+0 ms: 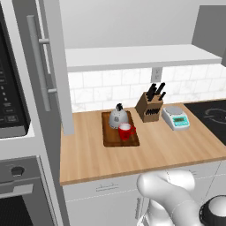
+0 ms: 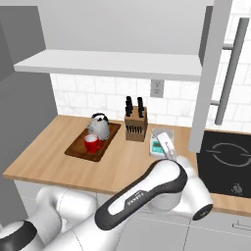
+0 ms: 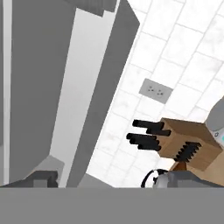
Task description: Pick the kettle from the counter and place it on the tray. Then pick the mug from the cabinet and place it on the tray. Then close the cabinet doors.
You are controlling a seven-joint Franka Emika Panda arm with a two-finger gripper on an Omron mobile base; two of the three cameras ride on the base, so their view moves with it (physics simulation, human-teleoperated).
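Tool jaws wide | silver domed kettle (image 1: 118,117) | red mug (image 1: 126,131)

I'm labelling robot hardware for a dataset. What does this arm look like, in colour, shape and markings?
The arm has glossy white, rounded, tubular links that swell at the joints. A dark band with small pale lettering, too small to read, runs along the forearm in the right base view. A black round joint cap shows at the left base view's lower right. No loose cables are visible.

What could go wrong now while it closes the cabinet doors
Both cabinet doors stand wide open, so two swings remain. The right door hangs above the scale, close to the arm's elbow, which might bump it. A wide arm sweep could also clip the mug or kettle on the tray.
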